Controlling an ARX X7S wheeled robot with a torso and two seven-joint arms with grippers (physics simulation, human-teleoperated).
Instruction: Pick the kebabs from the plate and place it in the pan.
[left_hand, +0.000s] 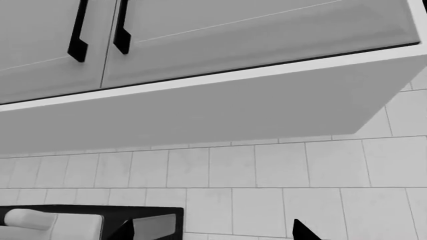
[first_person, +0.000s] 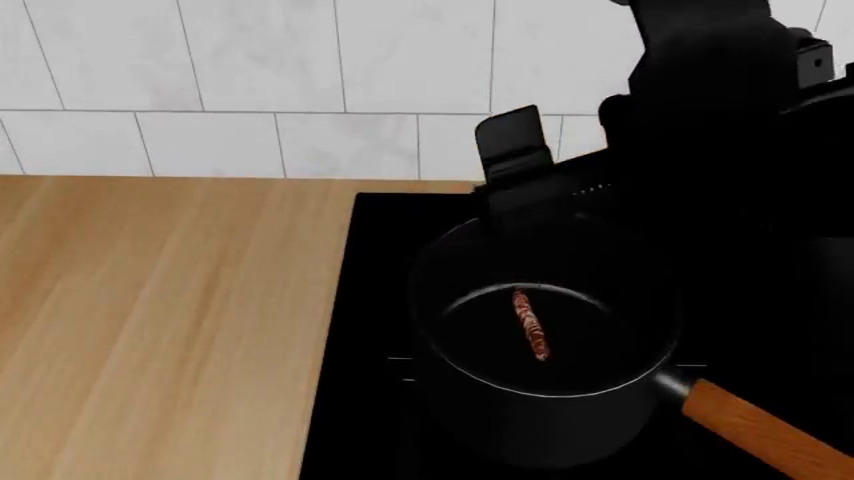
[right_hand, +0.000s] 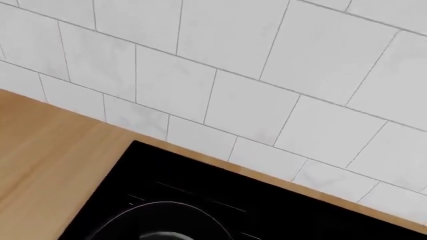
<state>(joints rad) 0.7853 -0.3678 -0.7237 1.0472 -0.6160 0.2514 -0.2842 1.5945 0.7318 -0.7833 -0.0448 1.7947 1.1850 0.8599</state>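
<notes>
The kebabs (first_person: 531, 322), a short skewer of reddish-brown meat, lie loose on the bottom of the pan (first_person: 461, 400), a deep black saucepan with an orange-brown handle (first_person: 761, 432). My right gripper (first_person: 558, 168) hangs above the pan's far rim. One flat finger (first_person: 514, 150) stands out wide from the dark arm and holds nothing. The right wrist view shows only the pan's rim (right_hand: 167, 204). My left gripper (left_hand: 215, 236) is open, its two black fingertips (left_hand: 303, 233) far apart, facing a tiled wall. The plate is out of view.
The pan stands on a black cooktop (first_person: 363, 350), with a wooden counter (first_person: 160, 320) to its left and a white tiled wall (first_person: 267, 60) behind. The left wrist view shows grey upper cabinets (left_hand: 233, 30) with black handles and a black-framed appliance (left_hand: 153, 220).
</notes>
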